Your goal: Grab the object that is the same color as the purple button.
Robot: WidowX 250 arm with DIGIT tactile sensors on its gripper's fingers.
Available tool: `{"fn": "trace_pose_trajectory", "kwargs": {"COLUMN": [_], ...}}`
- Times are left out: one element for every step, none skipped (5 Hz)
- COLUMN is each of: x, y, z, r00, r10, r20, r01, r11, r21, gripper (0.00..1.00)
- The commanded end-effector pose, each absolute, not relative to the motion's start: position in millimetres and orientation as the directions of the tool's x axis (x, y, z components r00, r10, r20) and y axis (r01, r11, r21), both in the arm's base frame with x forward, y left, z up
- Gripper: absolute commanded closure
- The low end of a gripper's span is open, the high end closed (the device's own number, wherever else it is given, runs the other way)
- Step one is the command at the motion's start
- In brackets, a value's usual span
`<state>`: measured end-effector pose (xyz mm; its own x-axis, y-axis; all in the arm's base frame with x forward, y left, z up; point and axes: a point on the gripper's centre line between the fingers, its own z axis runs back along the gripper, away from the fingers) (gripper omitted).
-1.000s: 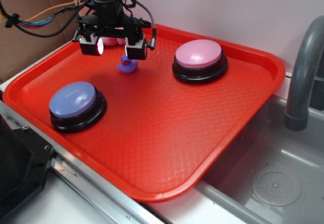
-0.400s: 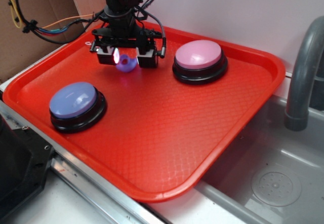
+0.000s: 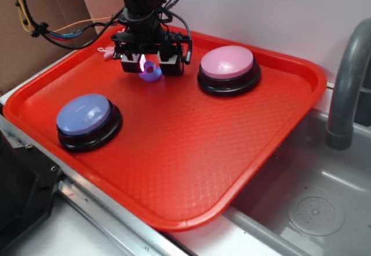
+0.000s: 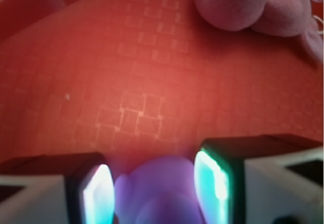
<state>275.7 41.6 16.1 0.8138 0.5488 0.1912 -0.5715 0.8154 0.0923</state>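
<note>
Wrist view shows the gripper (image 4: 154,188) pads bracketing the purple duck (image 4: 157,191), with a pink plush toy (image 4: 253,3) beyond; exterior adds the purple button (image 3: 87,117).

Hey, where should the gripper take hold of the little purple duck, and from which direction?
Grip the purple duck across its rounded body, coming straight down from above. It sits low on the red tray, and the gripper already straddles it, a finger on each side. The wrist view shows the duck between both pads, which have just closed on it.
</note>
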Motion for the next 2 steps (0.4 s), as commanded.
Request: {"fn": "trace_pose_trajectory", "kwargs": {"x": [249.6, 247.0], "y": [78.7, 83.2], "z": [101.9, 152.7], "r00": [0.871, 0.906], "r10": [0.461, 0.392], "r20": [0.169, 0.162], "r01": [-0.482, -0.416], "r11": [0.869, 0.896], "r21": [0.113, 0.156], "gripper": [1.00, 1.00]}}
